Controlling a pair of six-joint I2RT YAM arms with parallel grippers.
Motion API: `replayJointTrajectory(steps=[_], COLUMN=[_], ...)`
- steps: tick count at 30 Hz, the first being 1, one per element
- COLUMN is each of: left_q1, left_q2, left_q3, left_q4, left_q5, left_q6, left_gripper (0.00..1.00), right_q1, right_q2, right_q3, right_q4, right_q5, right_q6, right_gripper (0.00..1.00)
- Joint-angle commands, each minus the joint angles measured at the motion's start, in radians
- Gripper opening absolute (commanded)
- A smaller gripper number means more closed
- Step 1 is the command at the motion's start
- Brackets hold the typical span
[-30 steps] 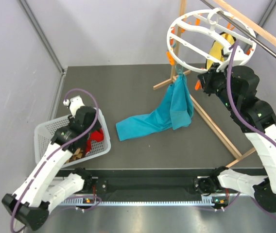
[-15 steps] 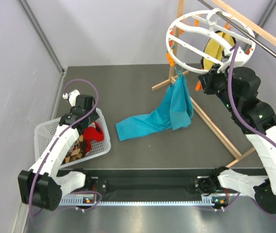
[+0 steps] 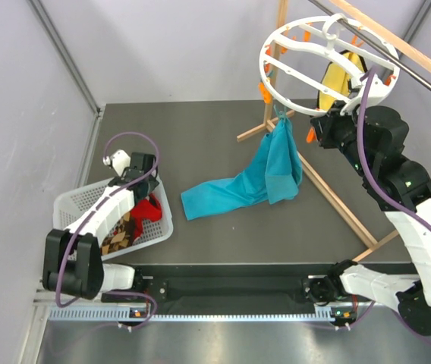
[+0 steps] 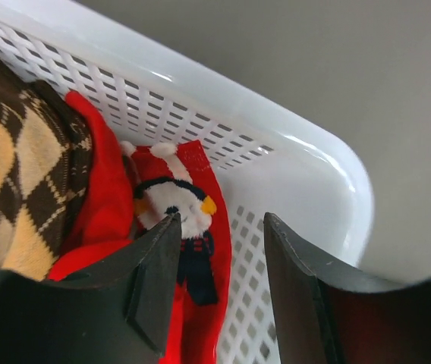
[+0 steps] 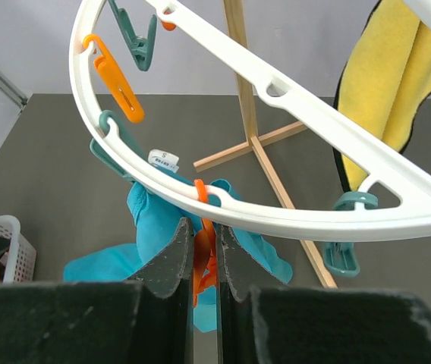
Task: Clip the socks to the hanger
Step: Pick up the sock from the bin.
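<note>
Socks [image 4: 200, 171] are lying in a white basket [image 4: 291, 163] while the open left gripper [image 4: 221, 224] is hovering over a red one, needing next to lower and pinch it; the right gripper [image 5: 204, 227] is squeezing an orange clip [image 5: 203, 246] on the hanger [image 5: 299, 98].

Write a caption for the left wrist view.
Left gripper, jaws open, over a corner of the white mesh basket, above a red sock with a cartoon figure beside a checkered sock.

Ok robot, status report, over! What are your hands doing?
Left gripper open above red sock in basket. Right gripper shut on orange clip on hanger. Teal cloth hanging beside it.
</note>
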Motion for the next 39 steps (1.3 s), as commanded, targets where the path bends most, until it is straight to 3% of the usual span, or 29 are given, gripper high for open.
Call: replayJointTrajectory(steps=[1, 11, 13, 21, 24, 29, 30, 31, 34, 37, 39], left_q1=[0.014, 0.026, 0.028, 0.028, 0.028, 0.028, 0.028, 0.028, 0.026, 0.021, -0.009], left_q2=[0.044, 0.103, 0.088, -0.102, -0.233, -0.512, -0.547, -0.599, -0.623, -0.591, -0.575], left_q3=[-0.024, -0.067, -0.085, -0.064, 0.013, 0.058, 0.038, 0.028, 0.018, 0.025, 0.028], left_q4=[0.095, 0.138, 0.152, 0.083, 0.006, 0.133, 0.243, 0.302, 0.509, 0.661, 0.716], left_q5=[-0.022, -0.053, -0.056, -0.085, -0.037, 0.326, 0.527, 0.618, 0.961, 1.143, 1.193], left_q6=[-0.06, -0.119, -0.123, -0.025, 0.061, 0.236, 0.259, 0.261, 0.189, 0.076, 0.03], left_gripper=[0.53, 0.49, 0.43, 0.0, 0.0, 0.0, 0.0, 0.0, 0.0, 0.0, 0.0], right_q1=[-0.011, -0.013, -0.013, -0.013, -0.013, -0.011, -0.013, -0.011, -0.013, -0.013, -0.013], right_q2=[-0.017, -0.015, -0.015, -0.015, -0.017, -0.016, -0.018, -0.021, -0.024, -0.03, -0.033], right_q3=[-0.001, 0.008, 0.008, 0.021, 0.013, 0.001, -0.001, -0.002, 0.001, 0.007, 0.011], right_q4=[-0.003, -0.012, -0.012, -0.02, -0.021, -0.024, -0.024, -0.026, -0.035, -0.04, -0.04], right_q5=[-0.043, -0.046, -0.049, -0.069, -0.067, -0.08, -0.081, -0.086, -0.1, -0.139, -0.179], right_q6=[-0.017, -0.017, -0.014, -0.008, -0.006, -0.005, -0.005, -0.003, 0.003, 0.021, 0.03], right_gripper=[0.0, 0.0, 0.0, 0.0, 0.0, 0.0, 0.0, 0.0, 0.0, 0.0, 0.0])
